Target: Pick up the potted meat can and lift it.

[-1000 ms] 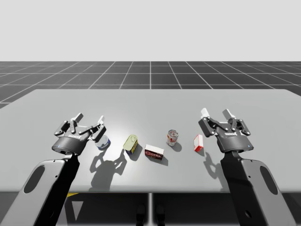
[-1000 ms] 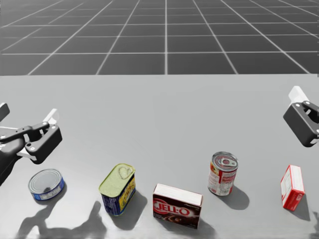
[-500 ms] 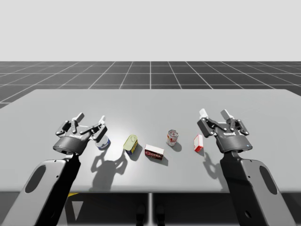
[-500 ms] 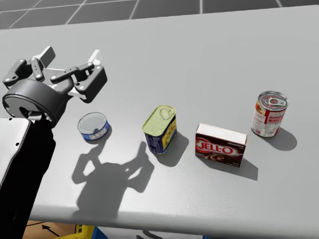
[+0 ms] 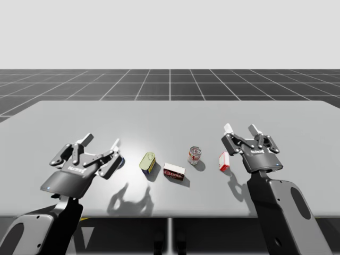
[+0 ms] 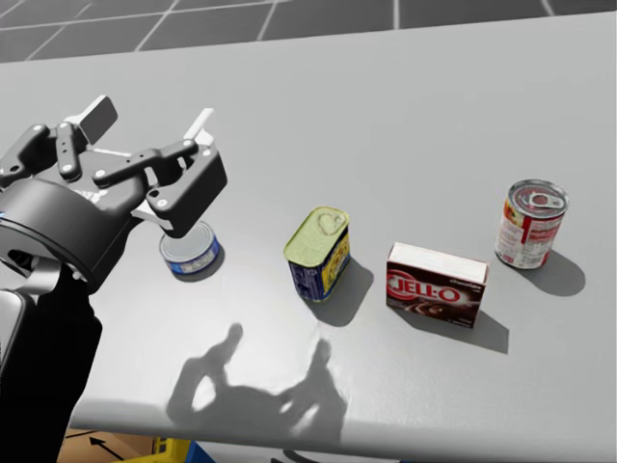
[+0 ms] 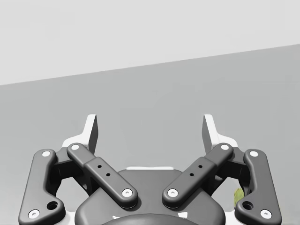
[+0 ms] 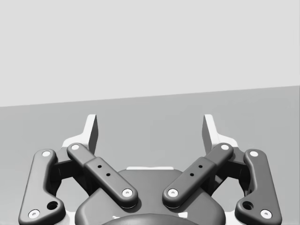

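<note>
Potted meat can [image 6: 318,253] stands near your left pincer [image 6: 149,123], whose fingers are apart. Centre over it, clear of the flat round blue can [image 6: 190,256].

A wide grey surface [image 5: 170,114] stretches across, matte and smooth, its front edge straight. Behind it, a dark floor [image 5: 170,85] ruled with a pale grid runs off to the horizon. Above that sits a flat, pale grey backdrop [image 5: 170,32]. Light comes from above, throwing soft shadows toward the front edge.
</note>
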You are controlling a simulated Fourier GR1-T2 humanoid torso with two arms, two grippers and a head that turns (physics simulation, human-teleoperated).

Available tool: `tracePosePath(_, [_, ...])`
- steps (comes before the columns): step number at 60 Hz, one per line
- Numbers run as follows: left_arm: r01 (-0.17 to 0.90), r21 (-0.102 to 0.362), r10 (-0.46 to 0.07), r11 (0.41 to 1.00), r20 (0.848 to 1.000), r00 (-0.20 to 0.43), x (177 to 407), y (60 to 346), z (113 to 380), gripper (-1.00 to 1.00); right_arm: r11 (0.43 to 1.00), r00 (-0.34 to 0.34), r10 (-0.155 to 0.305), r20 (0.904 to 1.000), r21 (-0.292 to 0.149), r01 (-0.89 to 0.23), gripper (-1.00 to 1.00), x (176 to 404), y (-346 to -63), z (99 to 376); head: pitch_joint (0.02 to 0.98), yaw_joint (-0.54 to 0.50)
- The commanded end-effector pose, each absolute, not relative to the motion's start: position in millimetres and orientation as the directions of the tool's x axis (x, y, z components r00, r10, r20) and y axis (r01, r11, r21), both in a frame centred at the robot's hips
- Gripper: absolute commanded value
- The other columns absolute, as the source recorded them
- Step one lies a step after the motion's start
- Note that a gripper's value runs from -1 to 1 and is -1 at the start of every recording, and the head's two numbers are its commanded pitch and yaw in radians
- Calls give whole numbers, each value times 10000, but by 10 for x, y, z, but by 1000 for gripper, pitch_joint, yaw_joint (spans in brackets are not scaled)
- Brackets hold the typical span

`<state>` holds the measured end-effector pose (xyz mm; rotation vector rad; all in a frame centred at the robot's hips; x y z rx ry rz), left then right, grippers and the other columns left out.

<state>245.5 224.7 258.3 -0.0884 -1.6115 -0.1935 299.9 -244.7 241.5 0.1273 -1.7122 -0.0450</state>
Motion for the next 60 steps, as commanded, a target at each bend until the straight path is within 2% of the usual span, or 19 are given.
tracePosePath(1, [2812,669,-736,9573,9972,134,2103,2105,2475,-1000,9928,-1387,-1130,9839,1062,-555,-1000,3000,-2448,2414,828,192])
tracePosePath(8, [3389,464,-694,9397,9960,559,1902,2064,2345,-1000,9928,-1394,-1138,9837,1071,-544,-1000,3004,-2450,2416,829,194])
tracePosePath(9, [3500,670,-934,9344,9939,592,1844,2055,2291,-1000,9928,-1380,-1131,9839,1065,-541,-1000,3005,-2449,2415,830,195])
tracePosePath(11, [3503,824,-1082,9330,9926,545,1813,2057,2256,-1000,9931,-1372,-1109,9843,1046,-525,-1000,3006,-2449,2415,829,196])
tracePosePath(14, [3731,652,-1008,9255,9920,767,1755,2049,2188,-1000,9934,-1321,-1102,9851,1048,-471,-1000,3008,-2452,2415,828,195])
tracePosePath(17, [3824,803,-1227,9205,9885,879,1706,2045,2098,-1000,9935,-1282,-1106,9856,1061,-412,-1000,3006,-2453,2416,828,194])
tracePosePath(27, [3991,426,-1141,9159,9810,1572,1646,2017,1863,-1000,9930,-1242,-1161,9854,1125,-357,-1000,3004,-2459,2421,827,192])
tracePosePath(42, [3864,81,-1045,9223,9677,2292,1787,1935,1560,-1000,9939,-1184,-1097,9869,1078,-224,-1000,3007,-2461,2422,825,189])
tracePosePath(46, [3888,-246,-837,9210,9622,2593,1880,1873,1491,-1000,9945,-1192,-1045,9874,1028,-200,-1000,3012,-2464,2420,825,192])
tracePosePath(53, [3982,-232,-918,9170,9593,2671,2009,1765,1413,-1000,9946,-1185,-1040,9875,1026,-176,-1000,3006,-2465,2420,824,189])
tracePosePath(60, [4051,-460,-779,9131,9556,2842,2108,1652,1395,-1000,9945,-1177,-1044,9875,1031,-171,-1000,3002,-2466,2420,824,188])
